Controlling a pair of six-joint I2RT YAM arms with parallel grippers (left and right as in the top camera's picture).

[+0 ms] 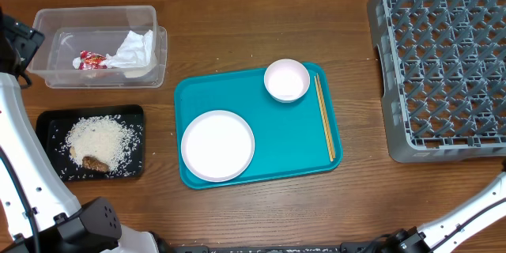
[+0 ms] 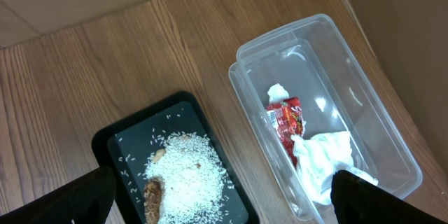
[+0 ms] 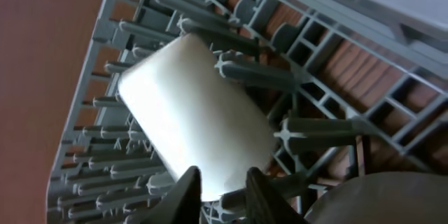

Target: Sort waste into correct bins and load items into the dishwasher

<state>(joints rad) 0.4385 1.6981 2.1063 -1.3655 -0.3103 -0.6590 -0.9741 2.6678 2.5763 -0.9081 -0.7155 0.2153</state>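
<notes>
Brown wood-grain surface [image 1: 237,213], evenly lit, with only soft shadows along its planks. Flat tan cardboard panels [image 2: 70,0] border it near the far left corner.

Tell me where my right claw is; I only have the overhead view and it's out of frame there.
Observer: The right wrist view shows the right claw at the grey rack, with what looks like a white cup lying among the pegs.
Operator: Gripped?
Observer: Its near edge sits inside the claw, but I can't tell if there is contact.
Operator: And the left claw?
Observer: The left claw is open, above the black tray and clear tub.
</notes>
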